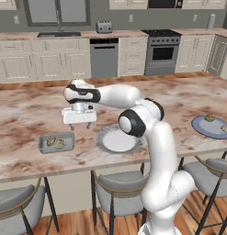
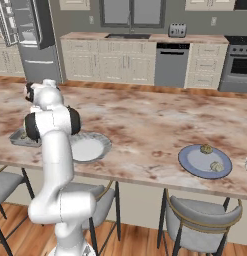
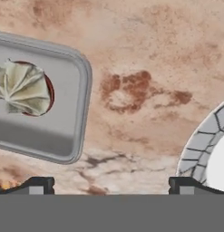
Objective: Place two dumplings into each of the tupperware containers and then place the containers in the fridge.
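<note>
- white two-finger gripper hangs above the brown marbled stone counter, jaws spread wide, nothing between them.
- shallow pale grey rectangular tupperware container sits on the counter below the gripper and off to one side; in the hand view its rounded corner lies clear of both fingertips.
- creased tan-beige dumplings lie inside it; the left base view suggests two, the hand view shows one clearly.
- round grey plate with a patterned rim lies on the gripper's other side, apparently bare.
- round grey-blue plate, well away from the gripper, carries two more dumplings.
- judgement: this tray looks filled; second tray not identified with confidence.
- risk: descending from here puts the fingers on bare counter between tray and plate.
- risk: gripping the low rim off-centre could tilt the tray and roll the dumplings out.
</note>
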Motion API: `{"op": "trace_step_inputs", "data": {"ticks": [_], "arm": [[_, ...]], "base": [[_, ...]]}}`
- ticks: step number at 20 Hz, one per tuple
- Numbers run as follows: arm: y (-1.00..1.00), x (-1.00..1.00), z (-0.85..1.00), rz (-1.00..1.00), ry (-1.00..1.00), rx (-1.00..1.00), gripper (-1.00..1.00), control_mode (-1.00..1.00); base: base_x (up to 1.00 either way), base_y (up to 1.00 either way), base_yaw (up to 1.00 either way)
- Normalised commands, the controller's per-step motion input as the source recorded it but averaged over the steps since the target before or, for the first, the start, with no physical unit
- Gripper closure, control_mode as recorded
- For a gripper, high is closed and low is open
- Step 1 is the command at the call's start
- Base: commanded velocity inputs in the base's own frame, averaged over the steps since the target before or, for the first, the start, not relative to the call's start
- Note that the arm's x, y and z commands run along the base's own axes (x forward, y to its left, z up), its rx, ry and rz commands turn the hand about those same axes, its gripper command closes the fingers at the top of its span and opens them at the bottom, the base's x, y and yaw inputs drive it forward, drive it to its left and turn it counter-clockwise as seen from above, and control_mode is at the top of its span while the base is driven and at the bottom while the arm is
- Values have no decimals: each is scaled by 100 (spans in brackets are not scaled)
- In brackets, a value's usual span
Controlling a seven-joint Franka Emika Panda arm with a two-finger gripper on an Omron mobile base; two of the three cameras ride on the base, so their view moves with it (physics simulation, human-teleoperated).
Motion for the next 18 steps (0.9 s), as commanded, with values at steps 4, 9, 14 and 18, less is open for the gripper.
{"op": "trace_step_inputs", "data": {"ticks": [4,9,14,18], "arm": [[20,-6,-2,-11,-43,-5,-100,-100],[6,9,0,-20,-4,-2,-100,-100],[14,23,4,-5,4,2,-100,-100],[40,20,0,0,1,-3,-100,-100]], "base": [[0,0,0],[0,0,0],[0,0,0],[0,0,0]]}}
